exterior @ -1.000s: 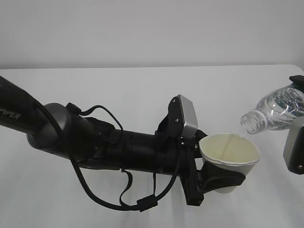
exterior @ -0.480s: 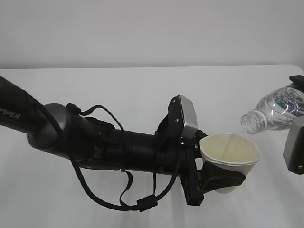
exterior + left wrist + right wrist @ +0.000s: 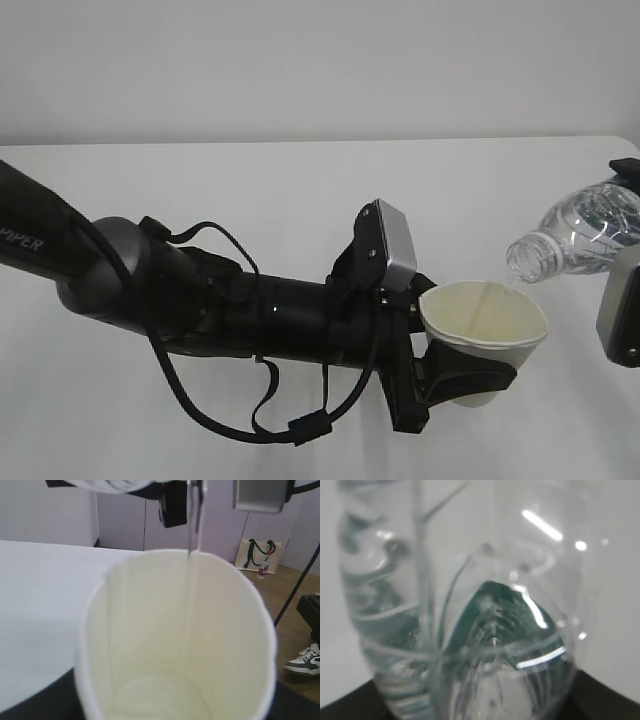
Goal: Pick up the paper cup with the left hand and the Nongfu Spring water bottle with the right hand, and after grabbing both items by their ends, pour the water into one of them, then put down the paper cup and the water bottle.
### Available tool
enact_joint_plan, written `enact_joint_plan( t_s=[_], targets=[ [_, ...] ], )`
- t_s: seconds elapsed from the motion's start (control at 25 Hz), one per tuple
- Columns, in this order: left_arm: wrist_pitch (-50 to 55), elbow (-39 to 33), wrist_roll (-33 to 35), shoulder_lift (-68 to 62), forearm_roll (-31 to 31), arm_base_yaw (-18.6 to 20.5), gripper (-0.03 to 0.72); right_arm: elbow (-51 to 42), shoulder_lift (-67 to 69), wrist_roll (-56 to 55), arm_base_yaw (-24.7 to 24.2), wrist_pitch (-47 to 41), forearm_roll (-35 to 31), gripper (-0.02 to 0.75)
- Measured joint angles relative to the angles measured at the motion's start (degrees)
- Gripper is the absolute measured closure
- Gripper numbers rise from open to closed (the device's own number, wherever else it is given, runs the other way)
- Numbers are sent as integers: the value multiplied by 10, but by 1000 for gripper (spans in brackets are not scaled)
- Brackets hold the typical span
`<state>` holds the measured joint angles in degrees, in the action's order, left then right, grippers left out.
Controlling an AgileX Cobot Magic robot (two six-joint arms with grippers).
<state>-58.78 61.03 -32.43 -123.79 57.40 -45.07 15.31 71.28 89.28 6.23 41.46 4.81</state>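
My left gripper (image 3: pixel 468 376) is shut on the lower part of the white paper cup (image 3: pixel 486 322) and holds it upright above the table. The Nongfu Spring water bottle (image 3: pixel 583 233) is tilted, its open neck pointing down and left just over the cup's right rim. A thin stream of water (image 3: pixel 192 527) runs from the neck down the cup's inner wall. Water is pooling on the cup's bottom (image 3: pixel 160 700). In the right wrist view the clear ribbed bottle (image 3: pixel 470 630) fills the frame with my right gripper (image 3: pixel 480 702) shut on its base end.
The white table (image 3: pixel 250 190) lies beneath both arms. The left arm's black body and cables (image 3: pixel 230 310) stretch across the middle. Past the table's right edge I see a wooden floor with a shoe (image 3: pixel 306 661) and a bag (image 3: pixel 254 554).
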Motion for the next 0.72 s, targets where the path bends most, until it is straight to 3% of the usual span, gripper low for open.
enact_joint_plan(
  t_s=[0.72],
  targets=[
    [0,0,0,0,2,0,262,0,0,1,0,0,0,300]
  ],
)
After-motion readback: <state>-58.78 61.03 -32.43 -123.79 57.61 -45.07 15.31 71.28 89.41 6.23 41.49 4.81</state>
